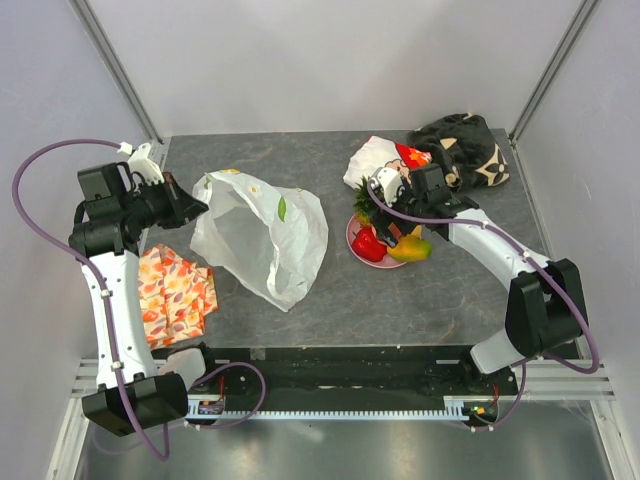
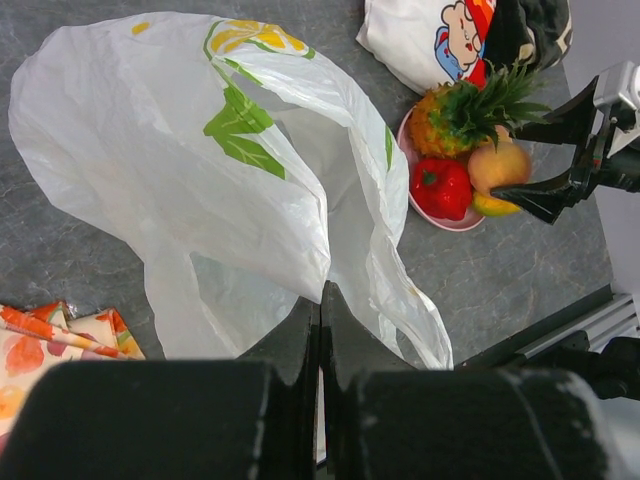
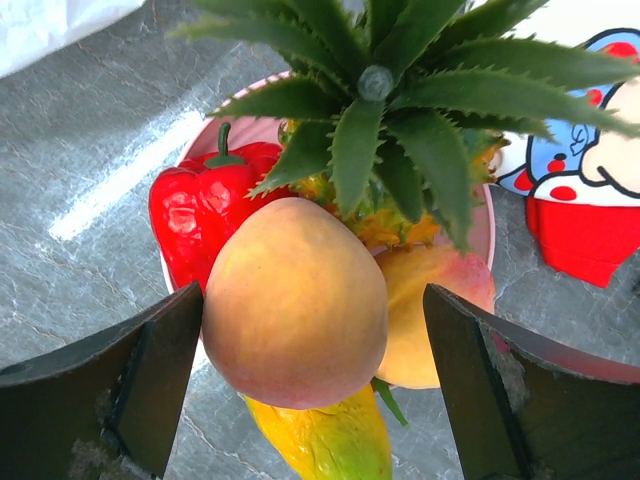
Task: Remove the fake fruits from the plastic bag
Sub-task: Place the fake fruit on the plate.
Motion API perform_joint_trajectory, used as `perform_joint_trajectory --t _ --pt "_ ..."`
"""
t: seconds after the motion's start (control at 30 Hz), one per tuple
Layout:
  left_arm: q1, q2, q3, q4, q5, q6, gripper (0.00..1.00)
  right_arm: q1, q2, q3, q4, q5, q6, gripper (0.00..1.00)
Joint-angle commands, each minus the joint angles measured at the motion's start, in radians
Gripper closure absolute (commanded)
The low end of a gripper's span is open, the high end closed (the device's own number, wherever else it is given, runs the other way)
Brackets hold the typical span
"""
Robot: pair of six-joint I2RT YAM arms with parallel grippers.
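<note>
Grey stone-look desk between pale walls. The plastic bag lies mid-left. The left gripper is closed tight at the bag's edge; whether it pinches the film is unclear. The fake fruits sit on a pink plate, with the right gripper spread wide astride the peach, gripping nothing. An orange patterned cloth lies near left.

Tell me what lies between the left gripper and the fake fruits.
The plastic bag, then a narrow strip of bare table before the fake fruits on their pink plate; the top view shows it.
</note>
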Motion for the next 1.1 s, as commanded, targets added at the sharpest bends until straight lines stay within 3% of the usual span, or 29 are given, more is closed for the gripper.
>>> perform_joint_trajectory --t 0.0,0.37,0.7,0.87,1.07 --pt "0.005 0.005 0.004 0.034 0.028 -0.022 0.98 0.003 -0.037 0.077 -0.026 0.001 0.027 0.02" --pt "0.004 0.011 -0.003 0.048 0.046 -0.027 0.98 0.003 -0.098 0.082 -0.066 -0.018 0.061 0.02" --pt "0.005 0.057 0.069 0.049 0.060 -0.027 0.98 -0.020 -0.205 0.122 -0.107 0.056 0.094 0.02" --pt "-0.005 0.123 0.199 0.054 0.068 -0.020 0.98 -0.080 -0.256 0.143 -0.048 0.171 0.232 0.02" --pt "-0.064 0.313 0.443 0.071 0.072 -0.034 0.98 -0.177 -0.138 0.250 -0.017 0.281 0.363 0.02"
